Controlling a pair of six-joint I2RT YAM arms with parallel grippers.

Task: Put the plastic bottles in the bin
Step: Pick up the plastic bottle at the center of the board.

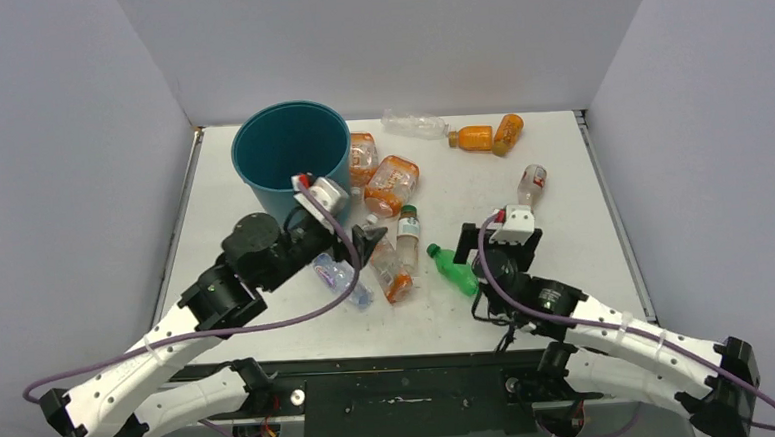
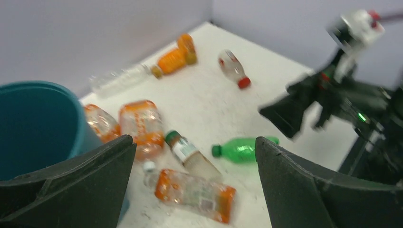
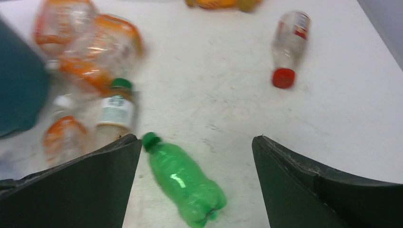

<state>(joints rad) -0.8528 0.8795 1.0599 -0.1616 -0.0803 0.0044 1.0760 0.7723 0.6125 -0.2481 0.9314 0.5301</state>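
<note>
Standing upright near the far-left corner of the desk (image 1: 468, 304): the teal bin (image 1: 262, 190). Only its inner wall shows from the top view and the left wrist view; the floor is hidden, so I cannot tell its contents.

Bottles counted lying on the desk, outside the bin: ten.
- Two crumpled orange-label bottles (image 1: 362, 155) (image 1: 394, 183), just beside the bin's right side; the nearer to the bin looks to be touching it.
- Clear bottle (image 1: 414, 125) and two solid orange bottles (image 1: 474, 137) (image 1: 508, 132), in a row along the far edge.
- Red-capped clear bottle (image 1: 532, 184), alone toward the right edge.
- Green-capped bottle (image 1: 408, 239) with a white label, and an orange-label bottle (image 1: 391, 268) lying alongside it, mid-desk.
- Blue-tinted bottle (image 1: 339, 278), partly under the left arm.
- Green bottle (image 3: 183, 183), on its side, cap pointing toward the bin, toward the near edge.

Left gripper (image 2: 194, 140): fingers spread wide, nothing between them. It hangs at the bin's near-right side, over the mid-desk cluster.

Right gripper (image 3: 197, 137): fingers also spread wide, holding nothing. The green bottle lies below and between them, closer to the left finger, not touched.
</note>
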